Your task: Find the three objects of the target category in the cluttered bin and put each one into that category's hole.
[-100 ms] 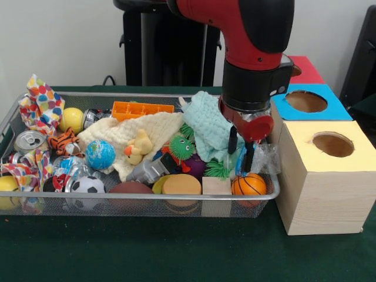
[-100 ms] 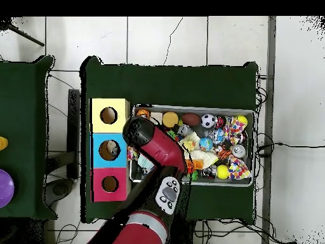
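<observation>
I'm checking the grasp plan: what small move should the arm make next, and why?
Probably lower a little further. The tool hangs at the bin's box-side end, its fingers spread just above the orange basketball and clear plastic, not closed on anything.

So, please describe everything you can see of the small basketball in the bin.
The basketball is a small orange ball with black seam lines, smooth and rubbery in look. It lies in the wire bin at its front corner nearest the yellow box, against the mesh wall, beside a pale wooden block. The gripper hangs just above it.
</observation>
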You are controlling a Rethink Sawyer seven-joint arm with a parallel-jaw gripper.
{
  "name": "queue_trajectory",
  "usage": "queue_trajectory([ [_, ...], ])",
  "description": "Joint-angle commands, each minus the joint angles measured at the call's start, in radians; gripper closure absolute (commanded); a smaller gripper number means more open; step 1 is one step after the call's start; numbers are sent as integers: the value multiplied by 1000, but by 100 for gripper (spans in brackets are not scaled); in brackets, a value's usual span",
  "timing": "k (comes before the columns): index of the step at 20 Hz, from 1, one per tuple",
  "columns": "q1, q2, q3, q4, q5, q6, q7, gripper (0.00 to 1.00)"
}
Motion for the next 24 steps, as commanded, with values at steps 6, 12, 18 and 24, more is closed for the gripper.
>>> queue_trajectory([
  [6, -47, 27, 168, 5, 7, 19, 171, 0],
  [12, -94, -25, 196, 12, -24, 135, 109, 0],
  [18, -83, -24, 167, -5, -56, 145, 119, 100],
  [24, -70, -8, 107, -57, -101, 191, 148, 100],
])
